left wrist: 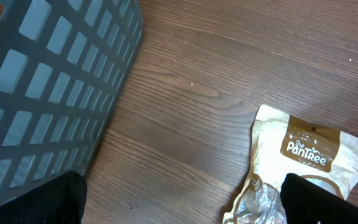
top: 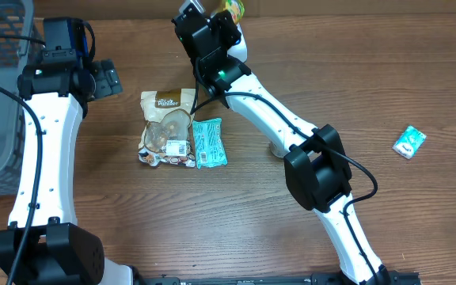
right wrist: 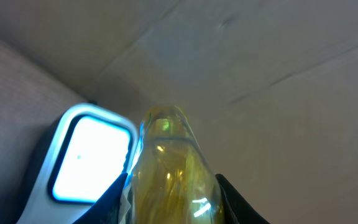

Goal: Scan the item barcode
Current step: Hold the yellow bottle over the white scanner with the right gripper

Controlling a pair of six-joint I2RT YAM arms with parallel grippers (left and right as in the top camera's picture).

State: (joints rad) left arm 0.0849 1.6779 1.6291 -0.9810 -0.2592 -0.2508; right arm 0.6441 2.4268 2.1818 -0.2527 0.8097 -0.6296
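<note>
We are clamping the yellow packet (right wrist: pixel 173 155) in our right gripper (right wrist: pixel 174 208), the lit scanner (right wrist: pixel 86 155) at nine o'clock, probably to present its barcode; our left gripper (left wrist: pixel 179 214) is gaping wide, empty.

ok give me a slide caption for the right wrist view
Barcode scan: the right fingers hold a shiny yellow plastic packet beside a white scanner with a glowing window.

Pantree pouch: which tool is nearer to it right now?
Left. The left tool hovers open just left of the Pantree pouch; the right tool is farther back, beyond the pouch, shut on a yellow packet beside the scanner.
</note>
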